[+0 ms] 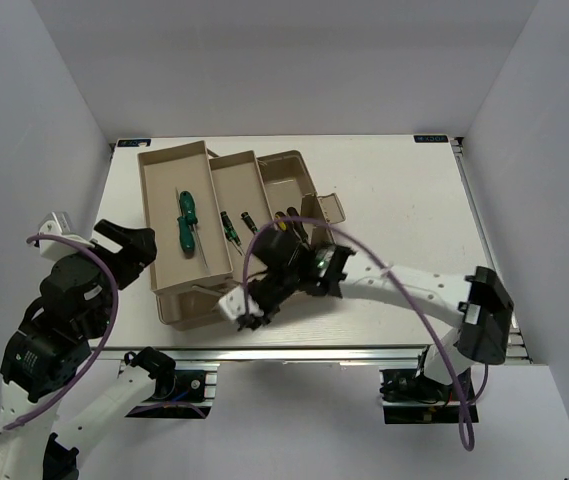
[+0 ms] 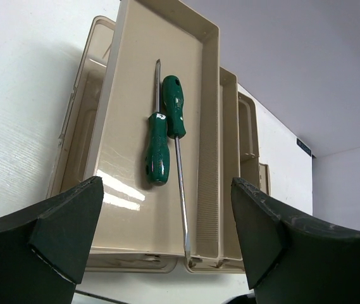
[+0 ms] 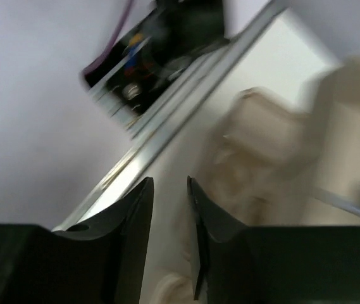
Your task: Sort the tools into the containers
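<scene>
Top external: the right arm stretches across the toolbox [image 1: 296, 162], with the right gripper [image 1: 249, 312] down by its near wall. Two green screwdrivers [image 1: 186, 222] lie in the left tray [image 1: 159, 230]. Left wrist: the left gripper [image 2: 167, 209] gapes wide, holding nothing, near that tray. Right wrist: blurred, its fingers [image 3: 135, 228] nearly together, nothing seen between them.
</scene>
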Tool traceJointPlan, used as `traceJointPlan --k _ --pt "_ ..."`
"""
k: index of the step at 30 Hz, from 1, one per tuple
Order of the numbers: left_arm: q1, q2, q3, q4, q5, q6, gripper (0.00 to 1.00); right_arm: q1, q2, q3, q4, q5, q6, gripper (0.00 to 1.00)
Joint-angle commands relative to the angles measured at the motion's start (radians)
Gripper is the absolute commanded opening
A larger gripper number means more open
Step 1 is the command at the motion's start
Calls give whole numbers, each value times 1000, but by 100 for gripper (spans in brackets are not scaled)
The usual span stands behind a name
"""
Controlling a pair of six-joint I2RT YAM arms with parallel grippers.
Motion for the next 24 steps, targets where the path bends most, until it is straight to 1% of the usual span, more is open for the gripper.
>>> traceJointPlan --k 1,3,7,10,11,14,15,17,20,23,24 --pt "4 -10 28 -10 -9 -2 91 70 32 -80 136 273 18 38" --pt "4 -18 42 -25 -13 -6 91 85 55 -83 182 307 67 44" --pt "4 -45 62 -71 -29 -18 91 114 98 -56 224 364 84 44" --pt "4 -76 48 -77 -32 -34 91 137 142 -47 282 436 116 45" --pt "4 -84 40 -77 -32 -38 91 145 157 -48 334 454 127 46" --pt "4 -98 36 -77 -32 -43 91 177 200 -43 402 537 170 50" --pt "4 -96 36 -81 -32 -40 91 185 214 -37 416 551 175 51" --pt "4 -87 46 -85 -30 -35 91 203 256 -1 397 560 175 51" --pt "4 -66 62 -100 -27 -28 91 223 286 15 416 585 187 51" --pt "4 -65 72 -107 -19 -26 91 242 331 42 442 651 208 51" --pt "4 -65 74 -105 -18 -26 91 251 346 55 443 693 210 55"
